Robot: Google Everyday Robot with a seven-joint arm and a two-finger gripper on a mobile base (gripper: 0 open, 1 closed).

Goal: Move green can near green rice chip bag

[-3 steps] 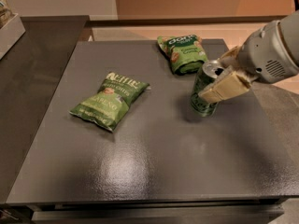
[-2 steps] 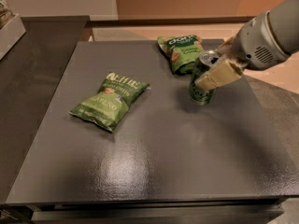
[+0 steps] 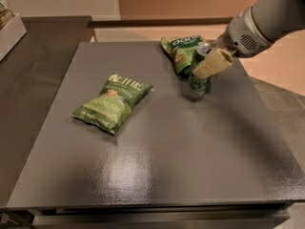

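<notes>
While the end effector [image 3: 204, 71] is clamped on the one green can [image 3: 200, 84], just beside the green rice chip bag [image 3: 179, 50], a second, larger chip bag [image 3: 113, 101] lies well apart on the dark grey table [image 3: 167, 156]; tan floor beyond.

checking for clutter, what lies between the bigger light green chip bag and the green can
Nothing: bare tabletop, seen in the camera view. The hand holds the green can at the far right, beside the green rice chip bag.
</notes>
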